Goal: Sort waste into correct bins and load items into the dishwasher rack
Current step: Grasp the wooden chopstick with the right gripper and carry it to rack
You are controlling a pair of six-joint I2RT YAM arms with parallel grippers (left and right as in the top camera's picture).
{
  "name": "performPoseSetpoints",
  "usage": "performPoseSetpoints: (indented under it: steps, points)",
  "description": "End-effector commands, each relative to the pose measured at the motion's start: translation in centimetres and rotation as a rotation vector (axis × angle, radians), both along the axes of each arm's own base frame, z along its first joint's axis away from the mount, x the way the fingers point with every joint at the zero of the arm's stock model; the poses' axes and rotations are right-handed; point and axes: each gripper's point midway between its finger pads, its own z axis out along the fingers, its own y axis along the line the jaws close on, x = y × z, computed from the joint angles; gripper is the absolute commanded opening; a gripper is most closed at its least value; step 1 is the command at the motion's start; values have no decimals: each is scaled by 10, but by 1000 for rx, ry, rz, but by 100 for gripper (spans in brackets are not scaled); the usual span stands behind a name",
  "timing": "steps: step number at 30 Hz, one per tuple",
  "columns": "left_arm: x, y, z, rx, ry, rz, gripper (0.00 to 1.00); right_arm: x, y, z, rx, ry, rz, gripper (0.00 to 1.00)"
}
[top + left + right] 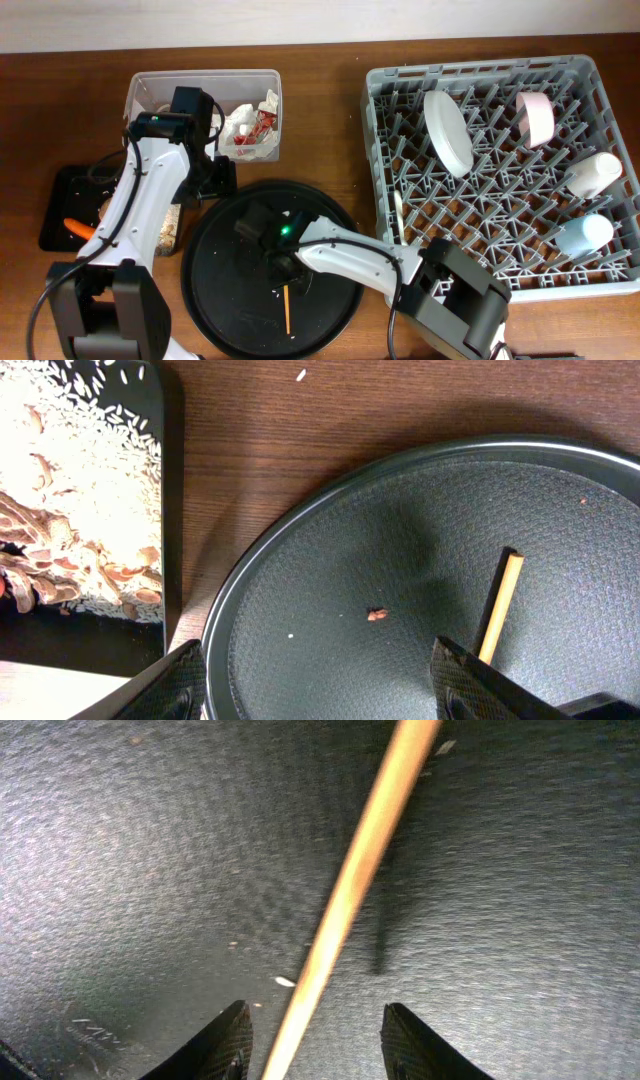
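Note:
A thin wooden chopstick (345, 890) runs up between the fingers of my right gripper (315, 1040), nearer the left one. The jaws stand apart from it. That gripper (283, 272) hangs low over the large round black tray (215, 300), where the chopstick (287, 308) shows. My left gripper (320, 695) is open and empty above the tray's left rim (230, 590), near a small brown lump (377, 614). The dishwasher rack (480, 68) holds the plate (447, 132), pink bowl (536, 118), white cup (592, 173) and light blue cup (583, 235).
The clear tub (150, 85) at the back left holds tissues (245, 125) and a red wrapper (262, 122). The shallow black tray (60, 190) on the left carries a carrot (78, 228) and rice with scraps (90, 480). The left arm stretches over both.

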Motion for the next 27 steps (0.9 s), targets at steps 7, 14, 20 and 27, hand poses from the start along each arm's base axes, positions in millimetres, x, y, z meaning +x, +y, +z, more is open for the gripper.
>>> performPoseSetpoints:
  steps: [7,14,20,27]
  points:
    - [4,3,1,9,-15,-5,72,-13,2,-31,-78,2,5,29]
    - [4,3,1,10,-16,-5,72,-15,-1,-28,-88,13,2,4]
    - [4,3,1,10,-15,-5,72,65,-90,127,-100,-288,-223,4]
    - [3,3,1,10,-12,-5,72,85,-236,113,-302,-205,-406,4]
